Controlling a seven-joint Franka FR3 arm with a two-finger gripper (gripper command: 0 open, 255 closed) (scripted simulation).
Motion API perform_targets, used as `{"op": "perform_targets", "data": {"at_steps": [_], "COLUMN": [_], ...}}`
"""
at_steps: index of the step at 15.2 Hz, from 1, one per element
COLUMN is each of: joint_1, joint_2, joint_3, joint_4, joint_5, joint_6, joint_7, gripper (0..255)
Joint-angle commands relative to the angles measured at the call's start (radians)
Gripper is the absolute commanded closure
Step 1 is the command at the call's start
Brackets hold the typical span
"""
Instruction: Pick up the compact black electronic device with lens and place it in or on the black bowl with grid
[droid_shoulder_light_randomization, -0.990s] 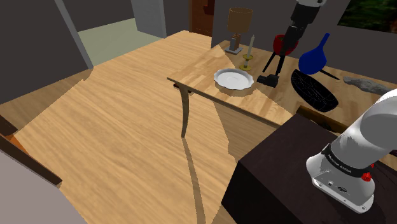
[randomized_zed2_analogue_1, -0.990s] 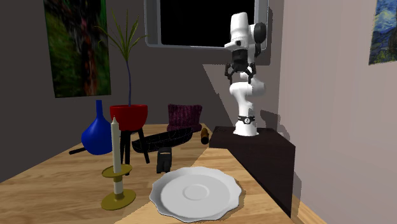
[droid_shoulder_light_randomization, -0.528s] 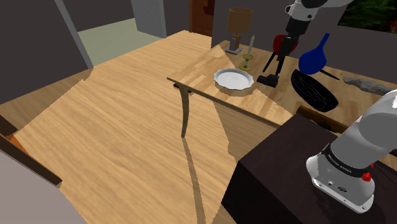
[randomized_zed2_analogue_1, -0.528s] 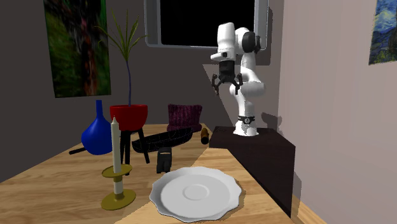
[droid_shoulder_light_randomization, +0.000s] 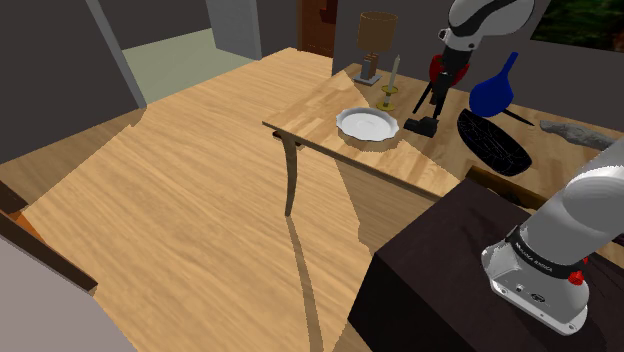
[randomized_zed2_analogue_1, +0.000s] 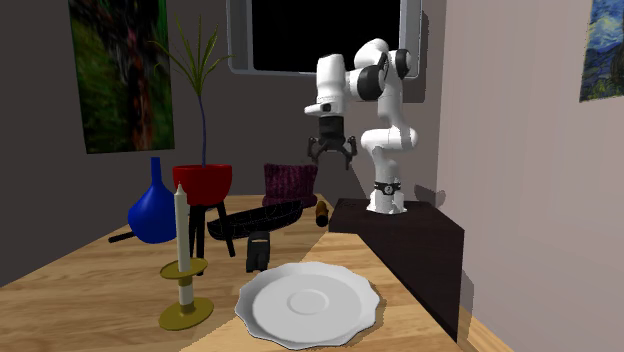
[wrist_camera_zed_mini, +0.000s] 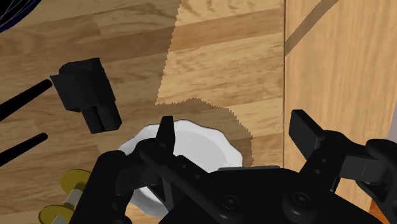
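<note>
At the reaching step, the released, empty claw (wrist_camera_zed_mini: 235, 124) must next be lowered onto the small black boxy lensed device (droid_shoulder_light_randomization: 422, 124) at the shoulder view's upper right.

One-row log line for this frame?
phase: pre-grasp | gripper: open, empty, above table | black camera: on table, untouched | black grid bowl: no camera inside

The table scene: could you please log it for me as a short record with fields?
camera: black, on the table, between plate and bowl
bowl: black, grid-patterned, beside the blue vase
claw: open, empty, in the air above the table
plate: white, near the table's edge
candlestick: upright, next to the plate
task state: camera not yet picked up
</note>
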Motion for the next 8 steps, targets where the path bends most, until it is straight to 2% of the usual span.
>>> {"op": "perform_targets", "data": {"at_steps": [1, 8], "joint_1": [-0.009, -0.068], "joint_2": [0.073, 0.348], "joint_3": [-0.019, -0.037], "joint_4": [0.031, 0.209], "joint_5": [0.023, 0.135], "joint_6": [0.036, 0.105], "joint_7": [-0.052, -0.225], "gripper": [0, 0]}}
